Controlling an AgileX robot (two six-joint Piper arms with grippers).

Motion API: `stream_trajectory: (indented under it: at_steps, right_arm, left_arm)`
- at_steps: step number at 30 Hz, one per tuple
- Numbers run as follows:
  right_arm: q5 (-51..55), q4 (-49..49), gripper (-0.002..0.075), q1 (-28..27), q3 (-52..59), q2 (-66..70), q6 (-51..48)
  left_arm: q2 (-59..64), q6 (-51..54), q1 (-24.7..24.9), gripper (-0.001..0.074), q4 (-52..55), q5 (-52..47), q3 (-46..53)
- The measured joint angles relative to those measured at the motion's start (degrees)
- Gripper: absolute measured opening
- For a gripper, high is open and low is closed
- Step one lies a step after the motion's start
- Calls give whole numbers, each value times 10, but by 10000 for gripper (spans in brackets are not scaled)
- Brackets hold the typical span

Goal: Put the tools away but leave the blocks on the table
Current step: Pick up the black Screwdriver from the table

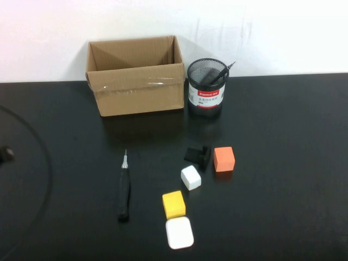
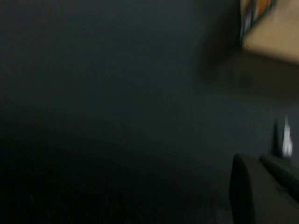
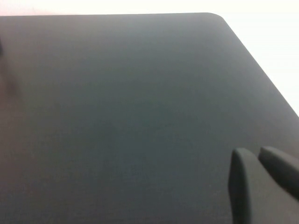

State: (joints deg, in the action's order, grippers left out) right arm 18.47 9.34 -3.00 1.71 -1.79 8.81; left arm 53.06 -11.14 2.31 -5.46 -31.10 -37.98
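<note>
Neither end effector showed in the high view. The left end effector (image 2: 261, 186) appeared only in its own wrist view as dark finger shapes low over bare worktop (image 1: 283, 163), and whether it was parted or closed could not be told. Same story for the right end effector (image 3: 261, 182), hanging over an empty corner of the worktop with nothing visibly in it.

Out on the worktop, the black-handled screwdriver (image 1: 124, 190) lay alone, well apart from the blocks, silver tip pointing toward the cardboard box (image 1: 136, 76). It looked rigid and light, though its smooth round handle would likely roll or slip, so the thick middle of the handle, squeezed across its width, seemed the place to take it.

Beside the box stood the mesh pen cup (image 1: 207, 87), with what was probably a thin driver poking out.

The orange cube (image 1: 224, 159), white cube (image 1: 191, 177), yellow cube (image 1: 173, 204) and flat white square (image 1: 179, 232) sat clustered, near a small black angular piece (image 1: 198, 155).
</note>
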Motion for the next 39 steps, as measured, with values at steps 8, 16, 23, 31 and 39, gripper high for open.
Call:
stream_trajectory:
  at_steps: [8,16,23,31,39]
  right_arm:
    - [0,0,-6,0,0,0,0]
    - [0,0,-6,0,0,0,0]
    - [0,0,-6,0,0,0,0]
    - [0,0,-6,0,0,0,0]
    - [0,0,-6,0,0,0,0]
  left_arm:
    - [140,157,0,-4,-128,-125,-98]
    - [263,165,104,-4,-121,-164,-198]
    - [363,111,211,115,-37,-150,-257]
    - [470,49,218,426,-10,-145,-309]
    - [568,44,218,447,-10,-134,-343]
